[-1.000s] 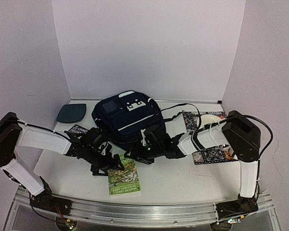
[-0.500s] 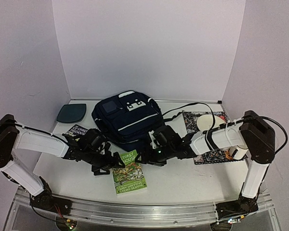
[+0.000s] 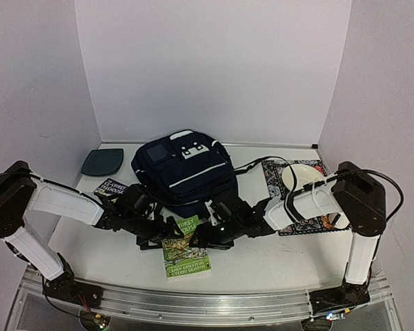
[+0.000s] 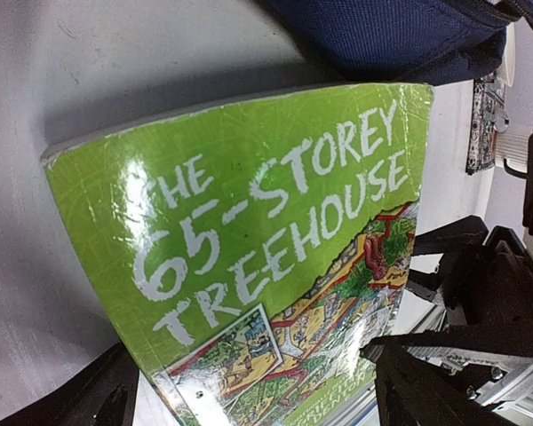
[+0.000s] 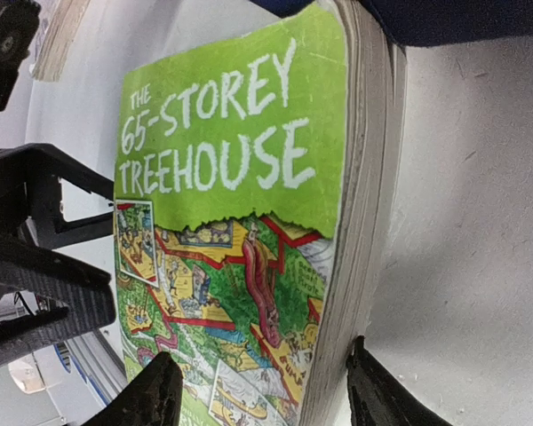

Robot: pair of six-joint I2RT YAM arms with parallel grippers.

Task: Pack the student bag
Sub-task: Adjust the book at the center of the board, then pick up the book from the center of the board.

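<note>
The student bag point(image 3: 183, 169), dark navy with white stripes, lies at mid-table. In front of it lies a green book, "The 65-Storey Treehouse" point(image 3: 187, 249). My left gripper point(image 3: 160, 233) is at the book's upper left edge and my right gripper point(image 3: 205, 233) at its upper right edge. In the left wrist view the left gripper point(image 4: 249, 377) stands wide, with the book's cover point(image 4: 249, 222) between its fingers. In the right wrist view the right gripper point(image 5: 258, 386) straddles the book's page edge point(image 5: 364, 195). One finger hangs over the cover and the other sits beside the pages.
A dark teal pad point(image 3: 102, 161) lies at the back left. A black book point(image 3: 110, 187) sits beside the left arm. A patterned mat and a white round object point(image 3: 298, 176) lie to the right, under the right arm. Walls enclose three sides.
Both grippers have closed in on the green book from either side. The book has slid a little right and turned. The right arm's elbow has swung outward and partly back.
</note>
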